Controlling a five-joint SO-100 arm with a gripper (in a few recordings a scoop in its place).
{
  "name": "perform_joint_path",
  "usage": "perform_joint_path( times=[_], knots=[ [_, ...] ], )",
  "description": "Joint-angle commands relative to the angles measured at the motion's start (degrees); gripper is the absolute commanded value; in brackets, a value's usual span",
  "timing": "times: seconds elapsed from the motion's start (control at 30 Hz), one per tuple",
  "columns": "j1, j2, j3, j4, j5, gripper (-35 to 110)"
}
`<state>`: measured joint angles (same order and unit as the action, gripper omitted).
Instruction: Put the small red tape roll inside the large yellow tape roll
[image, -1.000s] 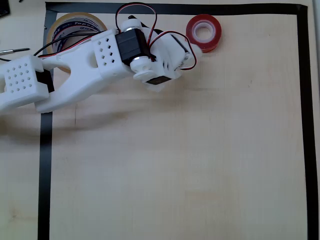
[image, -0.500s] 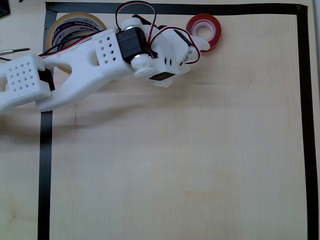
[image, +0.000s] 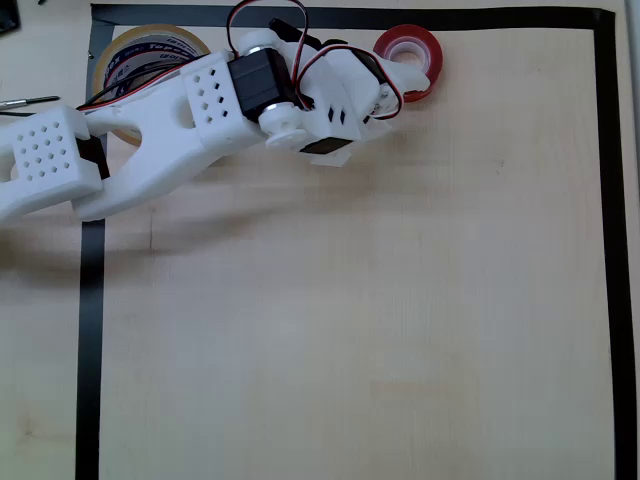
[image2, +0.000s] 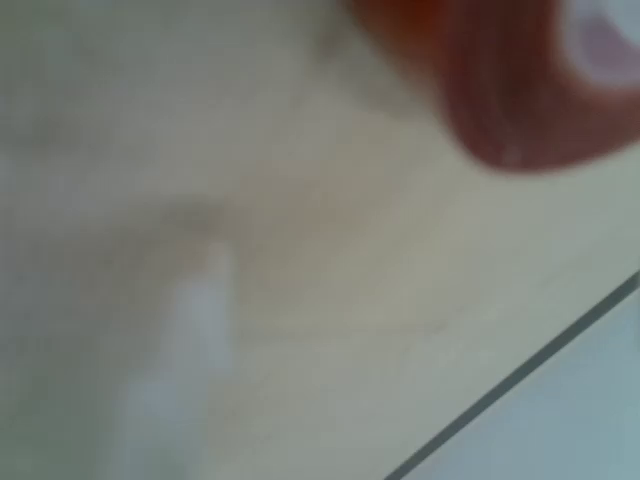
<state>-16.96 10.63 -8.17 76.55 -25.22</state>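
The small red tape roll (image: 415, 52) lies flat near the top edge of the marked area, right of centre. The white arm reaches in from the left, and my gripper (image: 398, 82) sits at the roll's lower left rim, with a white fingertip (image: 411, 77) overlapping it. The gripper's jaws are part open. In the blurred wrist view the small red tape roll (image2: 510, 90) fills the upper right corner, and one pale finger (image2: 190, 330) shows at lower left. The large yellow tape roll (image: 140, 45) lies in the top left corner, partly under the arm.
Black tape (image: 610, 250) frames the wooden work area (image: 350, 320), and the red roll lies close to its top strip. In the wrist view a black tape line (image2: 520, 375) crosses the lower right. A thin metal tool (image: 25, 101) lies outside the left border.
The gripper has moved up and to the right, from just left of the red roll to overlapping its lower left rim. Both rolls have stayed in place.
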Motion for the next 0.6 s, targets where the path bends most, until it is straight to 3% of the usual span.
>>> perform_joint_path(
  times=[0.0,0.57],
  knots=[
    [-1.58,8.96,-5.36,0.35,0.09,22],
    [-5.36,5.54,-2.29,8.53,0.26,22]
  ],
)
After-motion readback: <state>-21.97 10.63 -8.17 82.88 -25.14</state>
